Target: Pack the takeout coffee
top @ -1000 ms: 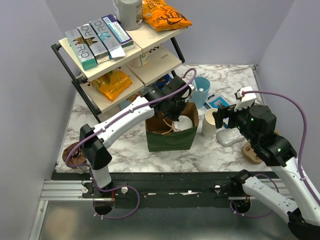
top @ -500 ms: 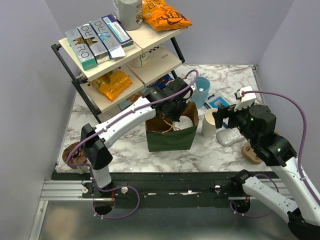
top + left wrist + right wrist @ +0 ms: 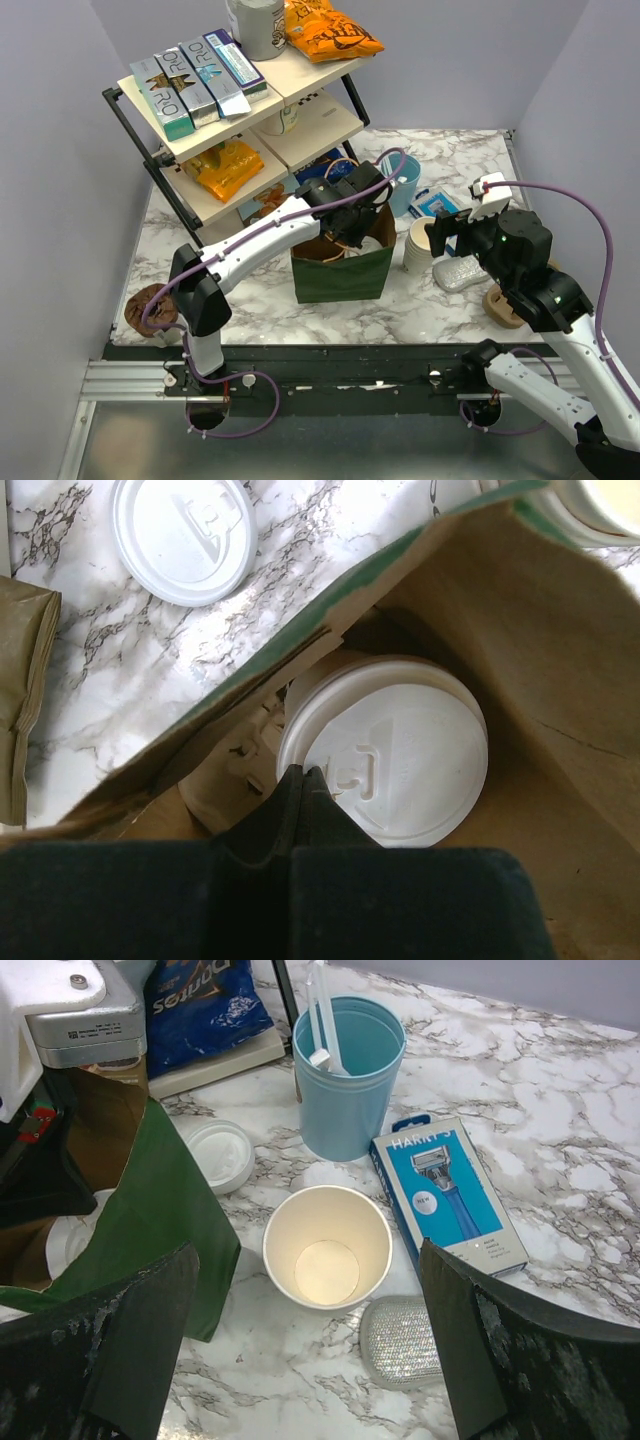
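Slightly lower over the bag (image 3: 340, 272), the left gripper (image 3: 303, 777), fingers pressed together, hangs just above the upright lidded cup (image 3: 385, 748) inside; the right gripper (image 3: 438, 234), spread wide, sits farther right.

The wide-spread gripper (image 3: 308, 1270) hangs over a lidless cream cup (image 3: 327, 1252) beside a green bag (image 3: 165, 1222)

Matt brown paper bag (image 3: 560, 680), smooth white plastic lid (image 3: 385, 755), polished marble-patterned tabletop (image 3: 150, 655).

Lab mock-shop: stocked shelf (image 3: 300, 68), marble tabletop (image 3: 450, 160)
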You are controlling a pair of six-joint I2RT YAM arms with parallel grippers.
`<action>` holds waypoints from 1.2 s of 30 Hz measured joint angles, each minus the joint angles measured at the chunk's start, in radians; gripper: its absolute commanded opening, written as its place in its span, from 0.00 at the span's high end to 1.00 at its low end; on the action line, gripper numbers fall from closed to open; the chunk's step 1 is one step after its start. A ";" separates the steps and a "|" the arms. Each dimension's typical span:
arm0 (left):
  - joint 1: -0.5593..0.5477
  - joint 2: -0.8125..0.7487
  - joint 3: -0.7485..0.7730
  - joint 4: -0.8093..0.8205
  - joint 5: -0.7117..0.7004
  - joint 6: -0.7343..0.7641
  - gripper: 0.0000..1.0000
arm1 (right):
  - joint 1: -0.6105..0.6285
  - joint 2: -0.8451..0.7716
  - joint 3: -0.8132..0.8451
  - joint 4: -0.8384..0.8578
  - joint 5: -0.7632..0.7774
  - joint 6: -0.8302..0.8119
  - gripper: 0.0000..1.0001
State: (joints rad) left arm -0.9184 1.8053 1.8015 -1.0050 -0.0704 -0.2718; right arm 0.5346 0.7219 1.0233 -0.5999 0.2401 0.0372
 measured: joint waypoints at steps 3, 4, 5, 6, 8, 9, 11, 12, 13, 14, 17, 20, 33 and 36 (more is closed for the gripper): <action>-0.002 0.002 0.000 -0.003 -0.001 0.000 1.00 | 0.000 0.000 -0.001 0.000 0.000 0.000 0.00; -0.002 0.002 0.000 -0.005 -0.001 0.000 1.00 | 0.000 0.000 -0.002 0.000 0.000 0.000 0.00; -0.003 0.003 0.000 -0.007 -0.001 0.000 1.00 | 0.000 0.000 -0.003 0.000 0.000 0.000 0.00; -0.003 0.005 0.000 -0.008 -0.001 0.000 1.00 | 0.000 0.000 -0.003 0.000 0.000 0.000 0.00; -0.003 0.007 0.000 -0.010 -0.001 0.000 1.00 | 0.000 0.000 -0.005 0.000 0.000 0.000 0.00; -0.004 0.010 0.000 -0.012 -0.001 0.000 1.00 | 0.000 0.000 -0.006 0.000 0.000 0.000 0.00; -0.004 0.013 0.000 -0.014 -0.001 0.000 1.00 | 0.000 0.000 -0.008 0.000 0.000 0.000 0.00; -0.005 0.016 0.000 -0.015 -0.001 0.000 1.00 | 0.000 0.000 -0.008 0.000 0.000 0.000 0.00; -0.005 0.019 0.000 -0.015 -0.001 -0.001 1.00 | 0.000 0.000 -0.008 0.000 0.000 0.000 0.00; -0.005 0.021 0.000 -0.015 -0.001 -0.001 1.00 | 0.000 0.000 -0.008 0.000 0.000 0.000 0.00; -0.005 0.026 0.000 -0.014 -0.001 -0.001 1.00 | 0.000 0.000 -0.008 0.000 0.000 0.000 0.00; -0.005 0.032 0.000 -0.015 -0.001 -0.001 1.00 | 0.000 0.000 -0.009 0.000 0.000 0.000 0.00; -0.011 0.058 0.018 -0.022 -0.010 -0.006 0.99 | 0.000 0.002 -0.011 0.000 -0.001 0.000 0.00; -0.013 0.062 0.022 -0.023 -0.011 -0.008 0.93 | 0.000 0.003 -0.012 0.000 -0.001 0.000 0.00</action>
State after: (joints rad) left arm -0.9318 1.8671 1.8233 -1.0279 -0.0814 -0.2794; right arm 0.5346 0.7246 1.0111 -0.5995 0.2390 0.0372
